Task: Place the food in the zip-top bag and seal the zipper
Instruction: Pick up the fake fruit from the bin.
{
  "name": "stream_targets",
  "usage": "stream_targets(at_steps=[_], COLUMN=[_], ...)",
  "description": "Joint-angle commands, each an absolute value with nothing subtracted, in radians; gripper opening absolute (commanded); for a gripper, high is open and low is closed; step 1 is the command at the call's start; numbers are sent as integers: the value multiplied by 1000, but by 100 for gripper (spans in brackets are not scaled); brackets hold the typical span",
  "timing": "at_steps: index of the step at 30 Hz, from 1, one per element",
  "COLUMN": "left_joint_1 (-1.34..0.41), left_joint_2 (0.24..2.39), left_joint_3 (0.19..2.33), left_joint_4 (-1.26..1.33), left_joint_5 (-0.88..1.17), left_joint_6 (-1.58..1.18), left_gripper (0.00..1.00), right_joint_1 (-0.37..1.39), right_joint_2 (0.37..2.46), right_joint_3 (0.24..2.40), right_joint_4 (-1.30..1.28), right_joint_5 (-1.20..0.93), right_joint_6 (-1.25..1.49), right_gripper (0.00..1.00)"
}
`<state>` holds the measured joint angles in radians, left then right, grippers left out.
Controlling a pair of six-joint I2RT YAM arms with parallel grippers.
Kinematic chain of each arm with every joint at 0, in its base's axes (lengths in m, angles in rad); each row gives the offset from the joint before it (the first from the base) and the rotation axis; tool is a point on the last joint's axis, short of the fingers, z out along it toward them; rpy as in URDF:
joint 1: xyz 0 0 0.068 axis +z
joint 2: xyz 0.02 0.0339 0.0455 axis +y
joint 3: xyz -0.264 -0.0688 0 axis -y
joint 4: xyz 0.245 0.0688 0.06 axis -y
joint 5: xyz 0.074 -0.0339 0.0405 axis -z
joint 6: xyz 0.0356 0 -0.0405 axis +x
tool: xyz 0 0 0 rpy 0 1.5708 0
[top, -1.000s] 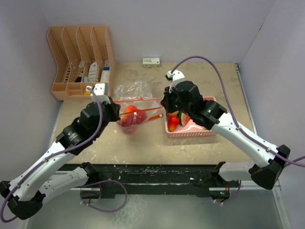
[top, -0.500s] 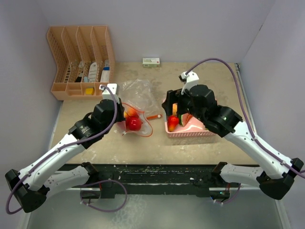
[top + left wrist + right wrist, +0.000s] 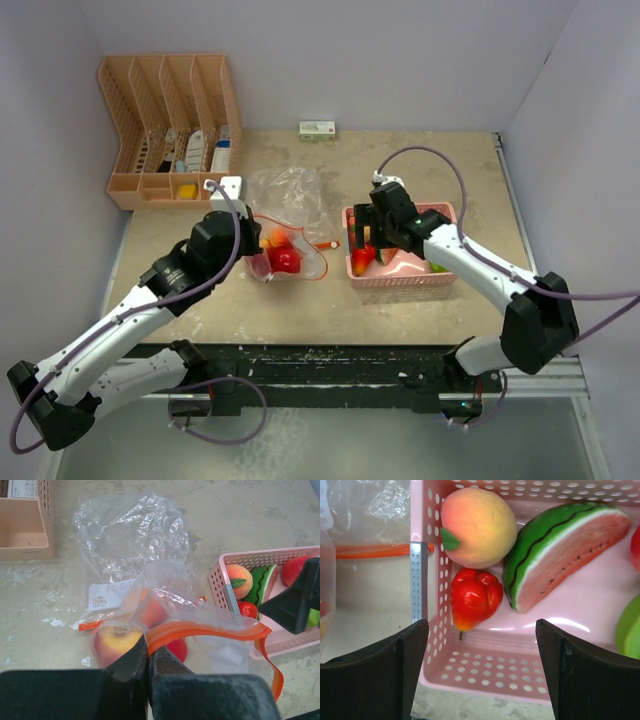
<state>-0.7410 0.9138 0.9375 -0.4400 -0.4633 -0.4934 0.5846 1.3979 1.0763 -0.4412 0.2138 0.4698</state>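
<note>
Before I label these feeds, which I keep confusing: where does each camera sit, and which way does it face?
Top: above and behind, looking down on the table; left arm and right arm show.
Left wrist: looks across the bag toward the basket; its shut fingers pinch the zipper.
Right wrist: looks down into the basket; its open fingers show.
Both wrist views share the peach.

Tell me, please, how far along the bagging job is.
Done: some fruit sits in the zip-top bag. In hand: left gripper pinches its orange zipper rim; right gripper hangs open over the pink basket. Left: peach, red pepper, watermelon slice, a red and a green fruit there, then sealing.
</note>
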Motion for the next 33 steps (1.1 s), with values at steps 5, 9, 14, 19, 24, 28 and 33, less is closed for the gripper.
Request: stream_targets(at_steps=[5, 9, 14, 19, 24, 28, 33], left_joint_1=[-739, -739, -739, -738, -739, -739, -739], left_joint_2=[864, 846, 835, 824, 824, 827, 826], left_joint_3=[915, 900, 899, 894, 893, 892, 894], left_joint_4=[-350, -337, -343, -348, -348, -349, -350], left_joint_5=[-420, -411, -410, -413, -409, -408, -405], left_joint_6=[-492, -490, -489, -491, -492, -494, -498], left_gripper=[0, 0, 0, 0, 0, 0, 0], right_joint_1=[593, 593, 593, 594, 592, 593, 593], right_joint_2=[1504, 1545, 1589, 1621, 1663, 1690, 1690], right_joint_3=[1087, 1060, 1045, 1023, 982, 972, 973], right_joint_4=[-318, -298, -269, -247, -216, -198, -201], right_joint_5=[193, 208, 210, 217, 213, 212, 204], right_joint_6=[538, 560, 581, 596, 604, 604, 593], right_gripper=[86, 83, 76, 68, 69, 70, 45])
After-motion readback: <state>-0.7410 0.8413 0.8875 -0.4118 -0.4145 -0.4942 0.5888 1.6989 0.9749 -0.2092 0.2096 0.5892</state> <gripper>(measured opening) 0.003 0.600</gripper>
